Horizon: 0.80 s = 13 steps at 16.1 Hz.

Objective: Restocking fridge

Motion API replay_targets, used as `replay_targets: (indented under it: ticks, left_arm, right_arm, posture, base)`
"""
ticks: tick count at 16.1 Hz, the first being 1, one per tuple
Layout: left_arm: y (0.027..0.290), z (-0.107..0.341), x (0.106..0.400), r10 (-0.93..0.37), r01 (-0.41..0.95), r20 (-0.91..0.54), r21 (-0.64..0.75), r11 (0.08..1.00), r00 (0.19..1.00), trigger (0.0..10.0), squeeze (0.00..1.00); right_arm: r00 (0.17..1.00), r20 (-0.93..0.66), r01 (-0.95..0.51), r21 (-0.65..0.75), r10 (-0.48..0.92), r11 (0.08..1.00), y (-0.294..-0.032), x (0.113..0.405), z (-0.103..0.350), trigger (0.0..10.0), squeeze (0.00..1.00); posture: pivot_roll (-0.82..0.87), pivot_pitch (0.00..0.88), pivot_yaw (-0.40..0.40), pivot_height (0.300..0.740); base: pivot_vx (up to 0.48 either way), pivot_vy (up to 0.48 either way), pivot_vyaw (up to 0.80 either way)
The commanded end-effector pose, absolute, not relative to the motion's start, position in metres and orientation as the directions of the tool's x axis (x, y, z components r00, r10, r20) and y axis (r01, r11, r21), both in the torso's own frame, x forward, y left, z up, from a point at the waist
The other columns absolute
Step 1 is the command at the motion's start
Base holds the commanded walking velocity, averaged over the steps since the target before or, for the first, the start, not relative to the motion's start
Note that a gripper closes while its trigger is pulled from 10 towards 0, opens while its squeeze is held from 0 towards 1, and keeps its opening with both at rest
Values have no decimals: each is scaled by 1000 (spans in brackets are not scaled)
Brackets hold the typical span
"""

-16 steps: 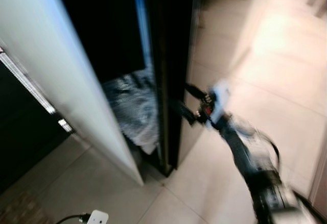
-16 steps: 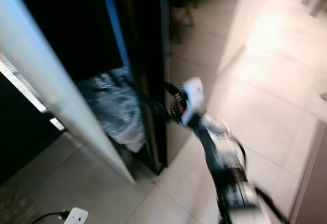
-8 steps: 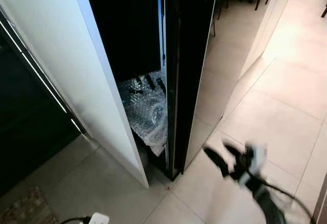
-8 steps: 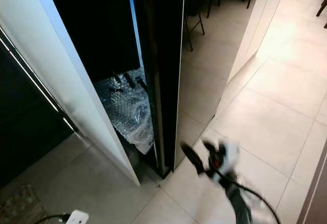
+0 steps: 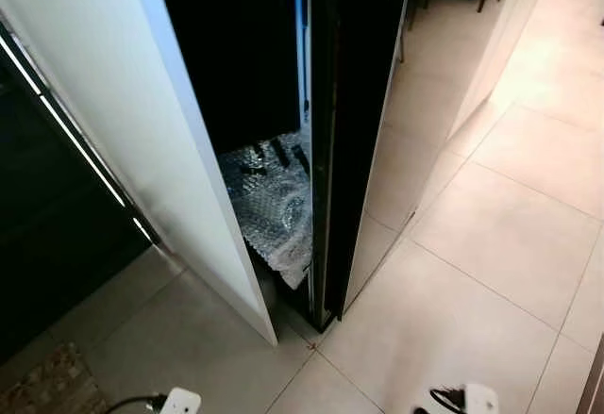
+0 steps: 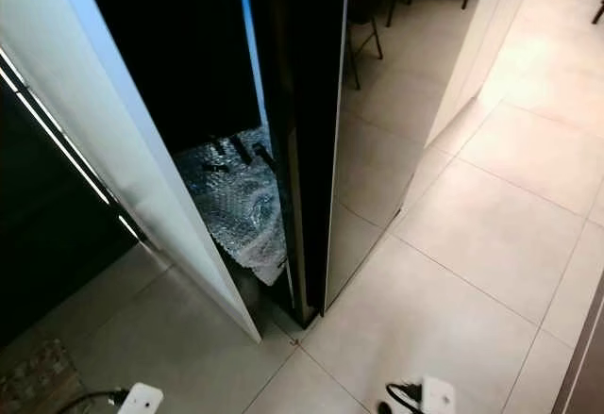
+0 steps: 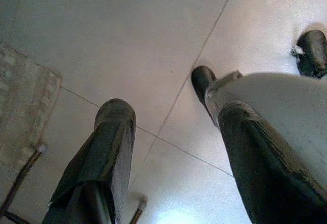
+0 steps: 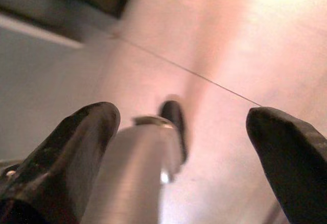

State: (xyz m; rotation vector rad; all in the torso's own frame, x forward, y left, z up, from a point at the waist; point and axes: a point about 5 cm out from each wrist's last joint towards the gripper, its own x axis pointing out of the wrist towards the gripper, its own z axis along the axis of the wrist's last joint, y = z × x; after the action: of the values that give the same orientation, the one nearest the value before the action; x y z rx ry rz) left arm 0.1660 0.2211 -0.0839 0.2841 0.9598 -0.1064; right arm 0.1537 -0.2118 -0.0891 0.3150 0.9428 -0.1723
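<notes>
Fridge (image 5: 349,103): tall, dark-fronted, glossy; door ajar, its edge turned toward the camera, a blue-lit strip along the inner edge. Interior black above.

Bubble wrap (image 5: 274,202): crumpled clear sheet low in the fridge opening, between the white panel and the door edge; dark items lie on top of it, too dim to identify.

White panel (image 5: 142,122): slanted, on the left side of the opening, running down to the floor.

Dark cabinet (image 5: 47,216): left of the panel, with a thin light strip along its face.

Floor (image 6: 472,244): pale glossy tiles with thin grout lines; chair legs reflected or standing at the far top.

Rug (image 7: 23,104): patterned, on the floor beyond the left jaws' outer finger.

Left gripper (image 7: 173,147): hangs low, pointing down at the tiles; jaws wide apart, nothing between them. A silver leg and two dark feet show just past the inner finger.

Right gripper (image 8: 184,132): hangs low over the tiles, picture blurred; jaws wide apart, holding nothing. A silver leg and dark foot lie between and beyond them; the base of the white panel lies further off.

Both wrists show as white blocks at the bottom edge of the head views, well apart from the fridge.
</notes>
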Motion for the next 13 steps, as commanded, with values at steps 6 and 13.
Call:
replay_targets:
  ticks: [6,13]
  left_arm:
    - [218,-88,160,26,222,-841,173,960,540,10000,0]
    - [218,-88,158,13,237,-844,165,957,536,10000,0]
  right_arm:
    - [575,-818,257,181,0,949,-189,156,-94,10000,0]
    - [536,-844,286,146,-32,947,-193,146,-98,10000,0]
  posture:
    - [-21,153,23,740]
    - [-30,131,25,740]
  base:
    - [0,0,0]
    - [0,0,-223]
